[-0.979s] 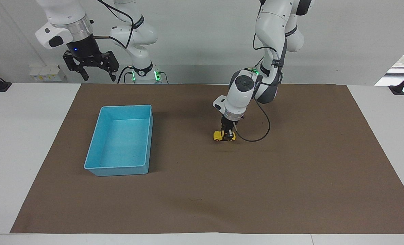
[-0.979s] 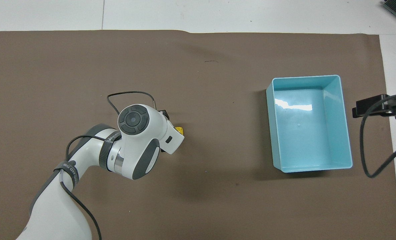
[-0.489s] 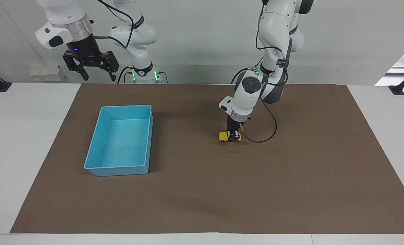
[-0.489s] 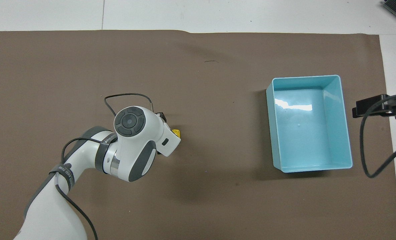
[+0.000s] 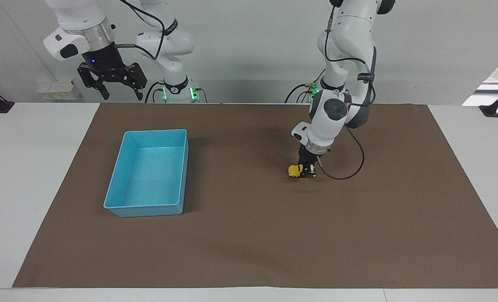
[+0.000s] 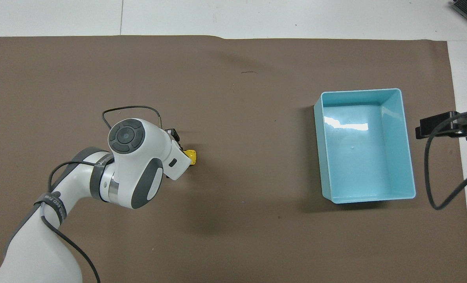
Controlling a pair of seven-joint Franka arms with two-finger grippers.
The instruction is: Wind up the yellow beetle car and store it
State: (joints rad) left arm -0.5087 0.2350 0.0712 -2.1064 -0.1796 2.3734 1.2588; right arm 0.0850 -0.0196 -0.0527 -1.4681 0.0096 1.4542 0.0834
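Observation:
The yellow beetle car (image 5: 296, 170) sits on the brown mat, held low by my left gripper (image 5: 307, 169), which is shut on it from above. In the overhead view only the car's yellow end (image 6: 192, 156) shows beside the left arm's wrist, which hides the left gripper. The blue bin (image 5: 150, 173) stands on the mat toward the right arm's end, open and holding nothing; it also shows in the overhead view (image 6: 365, 145). My right gripper (image 5: 119, 86) waits open, raised above the table's edge near the robots' end.
The brown mat (image 5: 249, 235) covers most of the white table. A black cable (image 5: 349, 167) loops from the left wrist beside the car. The right arm's cable (image 6: 434, 177) hangs over the table's edge beside the bin.
My left gripper has dragged the car along the mat toward the left arm's end of the table, away from the bin. The right arm has not moved.

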